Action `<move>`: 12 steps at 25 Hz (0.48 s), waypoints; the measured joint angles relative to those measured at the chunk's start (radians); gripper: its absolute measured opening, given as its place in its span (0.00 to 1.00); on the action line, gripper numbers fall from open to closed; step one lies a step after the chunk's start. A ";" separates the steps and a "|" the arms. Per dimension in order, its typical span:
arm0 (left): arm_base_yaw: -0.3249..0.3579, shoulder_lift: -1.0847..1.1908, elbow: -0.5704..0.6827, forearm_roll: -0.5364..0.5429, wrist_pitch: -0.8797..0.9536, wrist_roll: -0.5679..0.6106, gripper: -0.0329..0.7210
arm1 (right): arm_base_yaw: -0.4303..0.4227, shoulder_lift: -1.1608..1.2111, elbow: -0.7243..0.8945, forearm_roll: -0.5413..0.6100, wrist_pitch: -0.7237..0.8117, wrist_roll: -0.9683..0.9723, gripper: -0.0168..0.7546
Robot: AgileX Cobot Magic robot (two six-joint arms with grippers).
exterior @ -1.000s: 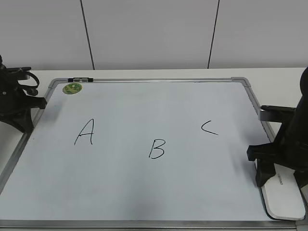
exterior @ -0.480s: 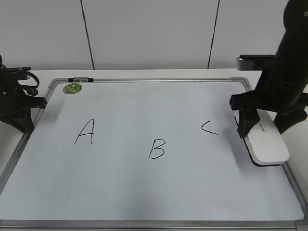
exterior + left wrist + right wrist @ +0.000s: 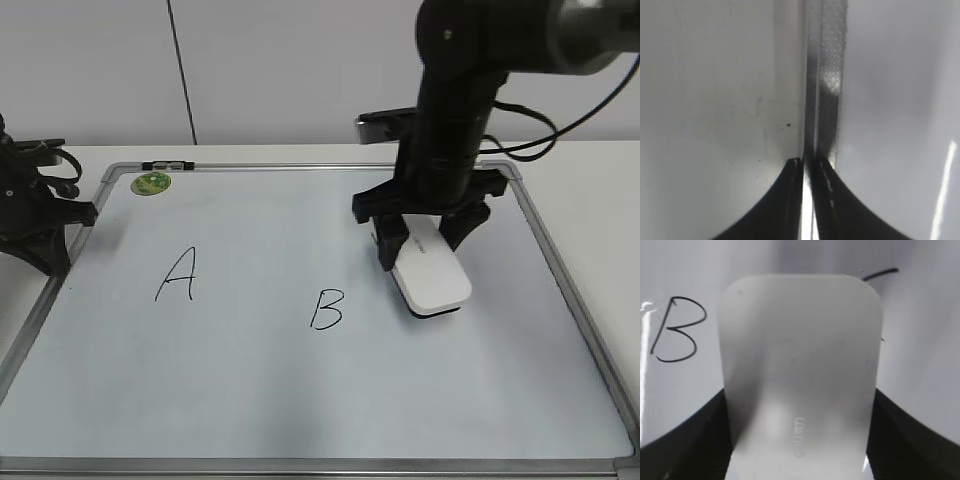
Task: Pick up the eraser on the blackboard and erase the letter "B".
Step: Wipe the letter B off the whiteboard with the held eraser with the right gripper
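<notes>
The right gripper (image 3: 425,243) is clamped on the sides of the eraser (image 3: 432,275), holding the white block over the blackboard (image 3: 250,390) right of its middle, closer to the bench's far edge than to the near one. The letter "B" (image 3: 326,309) lies just left of the eraser, unsmudged; in the right wrist view a black stroke (image 3: 880,274) shows past the eraser's far corner. The left gripper (image 3: 808,172) rests at the bench's left edge, its jaws nearly together over the board's metal frame (image 3: 829,75), gripping nothing
</notes>
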 joint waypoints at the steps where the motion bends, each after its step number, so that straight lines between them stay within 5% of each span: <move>1: 0.000 0.000 0.000 0.000 0.000 0.000 0.12 | 0.012 0.021 -0.014 0.000 0.000 0.000 0.70; 12: 0.000 0.000 0.000 -0.002 0.002 0.000 0.12 | 0.103 0.202 -0.130 -0.009 0.013 0.000 0.70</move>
